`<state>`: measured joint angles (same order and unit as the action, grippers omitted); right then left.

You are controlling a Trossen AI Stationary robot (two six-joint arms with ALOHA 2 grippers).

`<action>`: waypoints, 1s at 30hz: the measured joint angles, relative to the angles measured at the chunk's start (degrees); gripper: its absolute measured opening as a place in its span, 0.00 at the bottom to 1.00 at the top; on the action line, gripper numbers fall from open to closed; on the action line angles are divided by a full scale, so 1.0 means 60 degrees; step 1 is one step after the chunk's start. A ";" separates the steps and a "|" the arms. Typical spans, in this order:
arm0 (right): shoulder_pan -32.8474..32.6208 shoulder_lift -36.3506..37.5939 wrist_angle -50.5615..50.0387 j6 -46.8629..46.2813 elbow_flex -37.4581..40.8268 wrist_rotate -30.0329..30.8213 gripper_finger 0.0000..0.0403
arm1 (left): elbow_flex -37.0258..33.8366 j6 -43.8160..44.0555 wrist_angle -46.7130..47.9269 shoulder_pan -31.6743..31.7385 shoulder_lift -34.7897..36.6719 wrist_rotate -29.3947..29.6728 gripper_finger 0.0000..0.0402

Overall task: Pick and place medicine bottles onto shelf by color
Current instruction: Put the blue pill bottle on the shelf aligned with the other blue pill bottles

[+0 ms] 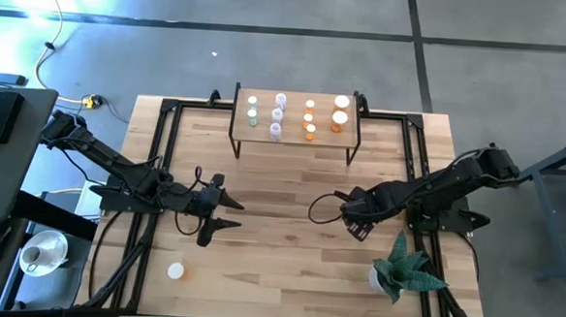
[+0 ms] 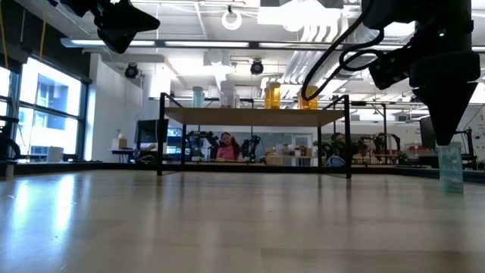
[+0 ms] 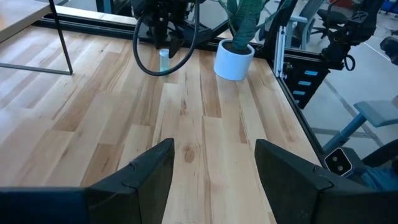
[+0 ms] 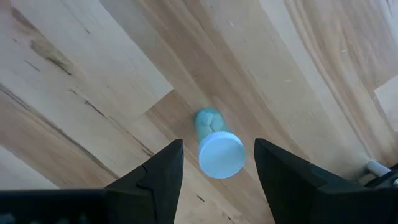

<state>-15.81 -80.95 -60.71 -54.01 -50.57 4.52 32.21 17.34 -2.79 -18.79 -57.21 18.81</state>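
A pale green medicine bottle (image 4: 216, 144) with a white cap stands upright on its base on the table (image 1: 280, 207), also in the low view (image 2: 450, 168). My right gripper (image 4: 217, 149) hangs open just above it, pointing down, one finger to each side of the cap and apart from it. My left gripper (image 1: 229, 217) waits open over the table's left half with nothing between its fingers. The shelf (image 1: 294, 130) at the far edge carries several bottles: pale green and whitish ones (image 1: 266, 114) on the left, orange ones (image 1: 324, 117) on the right. One orange bottle (image 1: 175, 269) stands near the front left.
A potted plant in a white pot (image 1: 403, 274) stands at the front right, close to my right arm. Black frame rails (image 1: 161, 172) run along the table's sides. A white cup (image 1: 40, 255) sits off the table at the left. Bare wood lies between the grippers.
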 joint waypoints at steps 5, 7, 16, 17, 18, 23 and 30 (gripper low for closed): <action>-0.0002 0.0000 0.0012 -0.0288 0.0022 -0.0002 0.47 | 0.0000 0.0000 0.0000 0.0000 0.0000 0.0000 0.53; -0.0046 0.0000 0.0053 -0.0455 0.0125 -0.0003 0.47 | 0.0000 0.0000 0.0000 0.0000 0.0000 0.0000 0.53; -0.0387 0.0000 0.0336 -0.0775 0.0532 0.0008 0.47 | 0.0000 0.0000 0.0000 0.0000 0.0000 0.0000 0.53; -0.0394 0.0000 0.0369 -0.0770 0.0532 0.0088 0.47 | 0.0000 0.0000 0.0000 0.0000 0.0000 0.0000 0.53; -0.0397 0.0000 0.0366 -0.0771 0.0532 0.0161 0.47 | 0.0000 0.0000 0.0000 0.0000 0.0000 0.0000 0.53; -0.0393 0.0000 0.0357 -0.0763 0.0532 0.0238 0.47 | 0.0000 0.0000 0.0000 0.0000 0.0000 0.0000 0.53; -0.0393 0.0000 0.0360 -0.0822 0.0532 -0.0005 0.39 | 0.0000 0.0000 0.0000 0.0001 0.0000 0.0000 0.53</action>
<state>-18.17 -80.95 -58.55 -58.94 -47.37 4.49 32.21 17.34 -2.79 -18.78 -57.21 18.81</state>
